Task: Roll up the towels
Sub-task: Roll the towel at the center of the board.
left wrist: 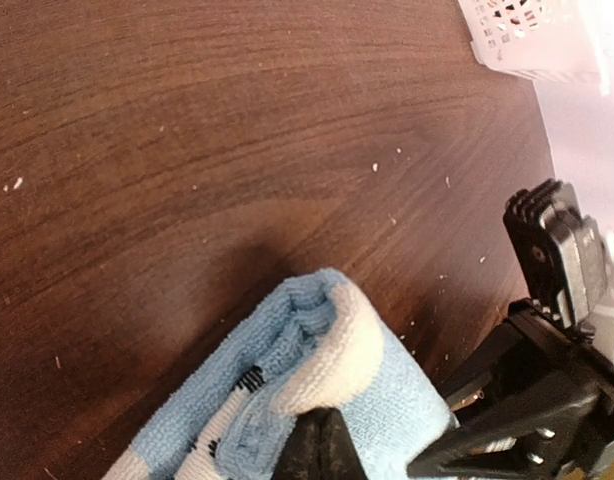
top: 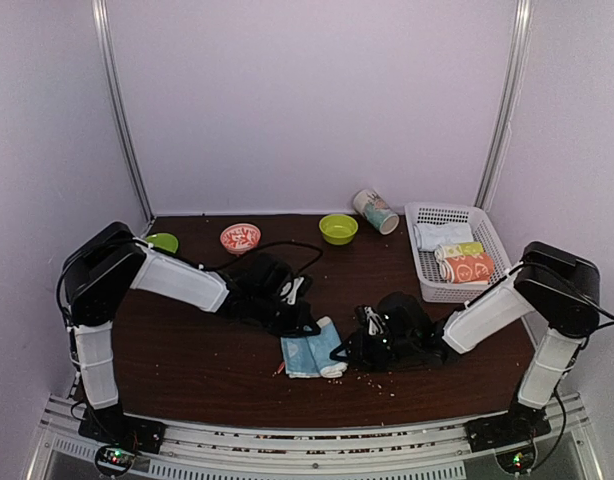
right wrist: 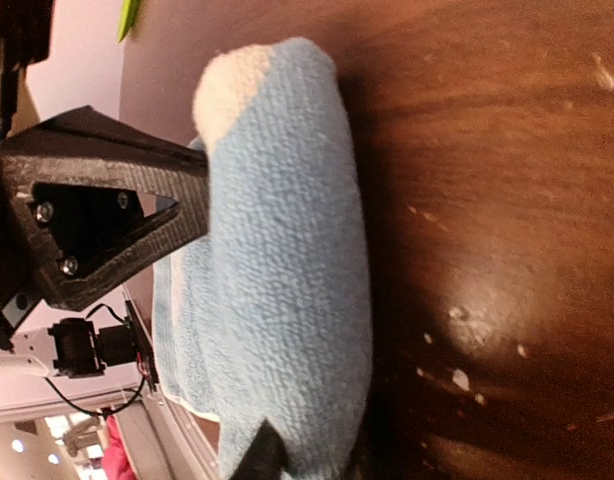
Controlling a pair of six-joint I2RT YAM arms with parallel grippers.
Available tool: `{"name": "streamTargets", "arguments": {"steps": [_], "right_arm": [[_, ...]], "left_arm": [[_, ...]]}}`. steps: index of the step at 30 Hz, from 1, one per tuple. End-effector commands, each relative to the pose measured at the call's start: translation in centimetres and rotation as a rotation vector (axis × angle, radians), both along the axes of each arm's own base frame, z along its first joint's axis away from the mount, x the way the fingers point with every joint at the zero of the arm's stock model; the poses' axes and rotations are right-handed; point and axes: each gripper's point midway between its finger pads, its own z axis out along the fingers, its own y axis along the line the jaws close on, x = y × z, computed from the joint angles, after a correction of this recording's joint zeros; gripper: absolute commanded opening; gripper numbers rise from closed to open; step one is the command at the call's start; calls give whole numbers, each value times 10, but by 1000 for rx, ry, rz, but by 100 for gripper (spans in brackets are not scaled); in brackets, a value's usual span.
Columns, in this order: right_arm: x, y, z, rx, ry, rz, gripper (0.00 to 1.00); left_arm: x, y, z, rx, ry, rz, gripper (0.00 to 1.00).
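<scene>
— Where's the blue towel [top: 312, 355]?
— Middle of the worktop's [top: 187, 350] near edge, between the two arms.
— And the grip?
— Left hand [top: 309, 328] pressed together at its fold. Right hand [top: 349, 345] slightly apart against the rolled edge; can't tell if it's holding.

- Four towels: one light blue towel [top: 312, 352] near the middle of the table's [top: 187, 370] front edge, and three rolled in the basket [top: 449, 214]: an orange roll [top: 469, 268], a yellow-green roll [top: 460, 250] and a pale roll [top: 439, 236].
- Three bowls along the rear edge: a green bowl [top: 163, 242], a red-and-white bowl [top: 240, 237] and a yellow-green bowl [top: 338, 228].
- One cup [top: 375, 211], on its side at the rear edge.
- One basket, at the right rear corner.
- Two arms at the front edge: left arm [top: 177, 280], right arm [top: 487, 315].
</scene>
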Motion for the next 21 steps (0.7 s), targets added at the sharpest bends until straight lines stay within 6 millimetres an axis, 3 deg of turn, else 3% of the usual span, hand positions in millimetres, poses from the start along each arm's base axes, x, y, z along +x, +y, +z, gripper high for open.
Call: {"name": "streamTargets", "arguments": {"steps": [1, 4, 8, 11, 14, 21], "right_arm": [[2, -1, 1, 1, -4, -8, 3], [9, -19, 5, -207, -97, 29, 0], [15, -63, 9, -581, -184, 90, 0], [21, -76, 18, -756, -246, 138, 0], [24, -71, 27, -874, -303, 182, 0], [21, -44, 26, -1060, -398, 250, 0]], "left_arm": [[-10, 24, -24, 97, 56, 33, 0], [-13, 30, -17, 102, 46, 32, 0], [-18, 38, -3, 94, 24, 41, 20], [-20, 43, 7, 78, 8, 51, 22], [-22, 49, 8, 83, 2, 66, 22], [-26, 54, 10, 73, -2, 75, 19]]}}
